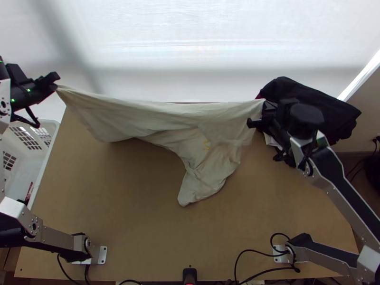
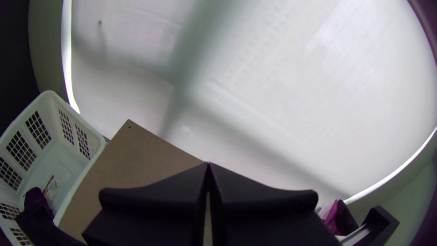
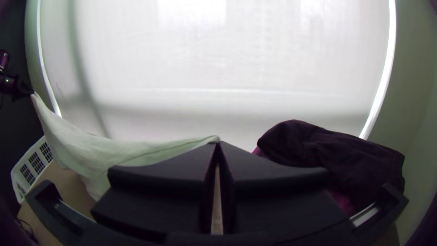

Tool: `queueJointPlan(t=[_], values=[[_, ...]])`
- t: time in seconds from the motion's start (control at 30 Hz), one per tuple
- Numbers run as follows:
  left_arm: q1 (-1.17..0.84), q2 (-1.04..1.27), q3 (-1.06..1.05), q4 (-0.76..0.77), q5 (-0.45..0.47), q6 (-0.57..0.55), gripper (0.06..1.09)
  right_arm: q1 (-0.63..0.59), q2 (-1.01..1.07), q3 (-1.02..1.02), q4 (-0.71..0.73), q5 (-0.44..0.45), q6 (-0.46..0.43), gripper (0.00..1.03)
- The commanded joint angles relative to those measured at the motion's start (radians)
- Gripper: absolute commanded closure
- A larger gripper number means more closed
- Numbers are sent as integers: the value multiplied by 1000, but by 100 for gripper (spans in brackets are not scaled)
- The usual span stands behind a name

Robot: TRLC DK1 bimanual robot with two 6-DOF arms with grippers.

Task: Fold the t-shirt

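Beige, softly draped cloth (image 1: 161, 118).

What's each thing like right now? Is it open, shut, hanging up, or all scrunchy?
T-shirt: stretched between both grippers, lower part bunched on the table.
Left gripper: shut on the t-shirt.
Right gripper: shut on the t-shirt.
Basket: upright, open on top.
Dark cloth: bunched in a heap.

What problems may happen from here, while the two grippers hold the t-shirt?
The left gripper pinches just an end of the t-shirt, so it might slip out. The lower part lies bunched on the table and may fold with wrinkles. The right gripper is close to the dark clothes and might catch them.
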Motion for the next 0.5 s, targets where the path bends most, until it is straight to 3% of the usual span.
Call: queueJointPlan(t=[0.0, 0.27, 0.47], values=[[5, 7, 46, -53, 2, -18, 105, -8, 52, 97, -101, -13, 86, 100], [2, -79, -1, -229, 25, 4, 105, 50, -57, 37, -216, -36, 122, 100], [1, -217, -320, -182, 25, 39, 105, 72, -172, -92, -250, -41, 129, 100]])
